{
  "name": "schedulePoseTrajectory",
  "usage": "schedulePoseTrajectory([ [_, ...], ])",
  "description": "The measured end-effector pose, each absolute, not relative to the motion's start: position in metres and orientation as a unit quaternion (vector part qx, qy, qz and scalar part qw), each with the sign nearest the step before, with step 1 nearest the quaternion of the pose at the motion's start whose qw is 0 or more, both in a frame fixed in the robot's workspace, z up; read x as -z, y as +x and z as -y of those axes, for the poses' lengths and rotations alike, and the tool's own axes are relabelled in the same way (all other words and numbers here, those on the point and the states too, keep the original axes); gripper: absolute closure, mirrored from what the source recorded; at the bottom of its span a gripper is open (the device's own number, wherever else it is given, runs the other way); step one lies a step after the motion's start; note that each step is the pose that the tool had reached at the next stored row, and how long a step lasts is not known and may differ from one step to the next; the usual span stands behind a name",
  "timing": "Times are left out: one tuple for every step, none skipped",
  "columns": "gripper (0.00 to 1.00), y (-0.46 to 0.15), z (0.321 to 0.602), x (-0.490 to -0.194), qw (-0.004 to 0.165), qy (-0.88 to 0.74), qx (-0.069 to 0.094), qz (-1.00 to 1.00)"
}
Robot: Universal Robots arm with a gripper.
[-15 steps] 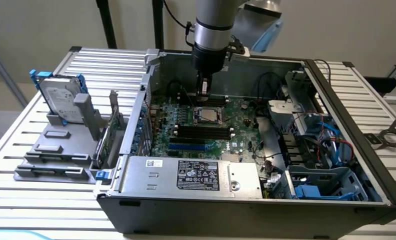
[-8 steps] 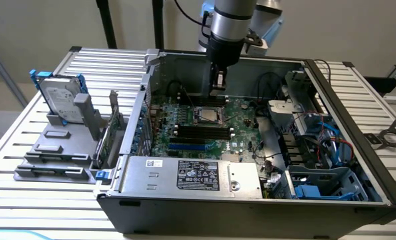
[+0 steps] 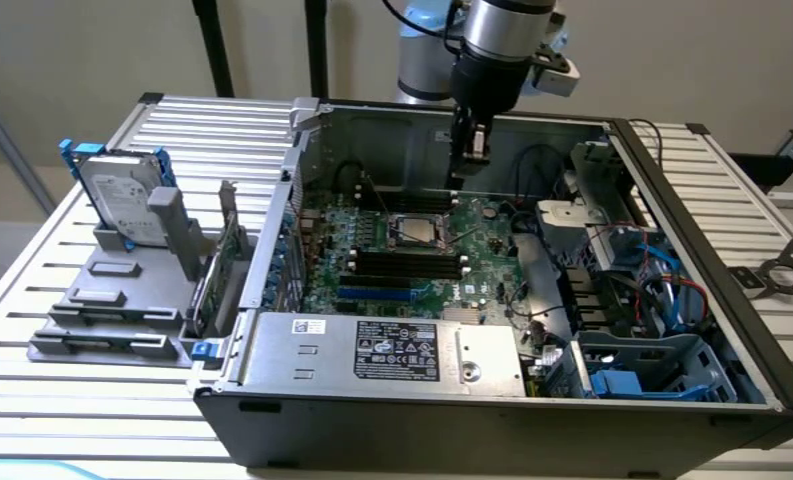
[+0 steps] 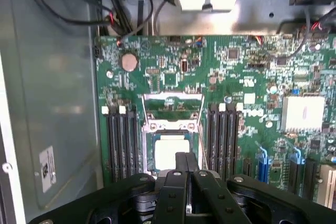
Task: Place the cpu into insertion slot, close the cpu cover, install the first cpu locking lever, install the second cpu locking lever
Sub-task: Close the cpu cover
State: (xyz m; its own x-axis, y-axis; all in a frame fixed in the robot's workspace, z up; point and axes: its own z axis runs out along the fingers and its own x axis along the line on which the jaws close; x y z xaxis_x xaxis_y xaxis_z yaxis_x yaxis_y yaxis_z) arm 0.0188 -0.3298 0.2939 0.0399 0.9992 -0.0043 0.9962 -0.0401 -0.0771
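Looking into the open computer case, we find the insertion slot in the middle of the green board. We use that slot as our mark for everything else.

The cpu lies flat inside the slot, with its shiny grey top facing up. The cpu cover is not down on the chip. It is flipped open and sits right at the edge of the slot, on the side away from the gripper. We can see green board through its square window.

The gripper is over the slot, at the edge across from the cover. Its two black fingers are pressed together, so it is closed. We see nothing held between them. In the wrist view the fingertips hide a bit of the chip's edge. In the exterior view the gripper hangs up above the slot and looks apart from it.

Long black memory slots run along two sides of the slot, just beside it. A round silver battery sits past the cover, farther from the slot. A silver box with a label sits beyond one row of memory slots, well apart from the slot. A hard drive stands outside the case, far from the slot, toward the exterior view's left.
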Motion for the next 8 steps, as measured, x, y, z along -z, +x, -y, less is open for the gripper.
schedulePoseTrajectory([
  [0.89,0.024,0.33,-0.294,0.026,-0.72,-0.028,0.692],
  [0.89,0.028,0.33,-0.294,0.026,-0.72,-0.028,0.692],
  [0.89,0.033,0.33,-0.294,0.026,-0.72,-0.028,0.693],
  [0.89,0.037,0.33,-0.294,0.026,-0.72,-0.028,0.693],
  [0.89,0.042,0.33,-0.294,0.026,-0.72,-0.028,0.693],
  [0.89,0.046,0.33,-0.294,0.026,-0.72,-0.028,0.693],
  [0.89,0.05,0.33,-0.294,0.026,-0.719,-0.028,0.694],
  [0.89,0.053,0.33,-0.294,0.026,-0.719,-0.028,0.694],
])
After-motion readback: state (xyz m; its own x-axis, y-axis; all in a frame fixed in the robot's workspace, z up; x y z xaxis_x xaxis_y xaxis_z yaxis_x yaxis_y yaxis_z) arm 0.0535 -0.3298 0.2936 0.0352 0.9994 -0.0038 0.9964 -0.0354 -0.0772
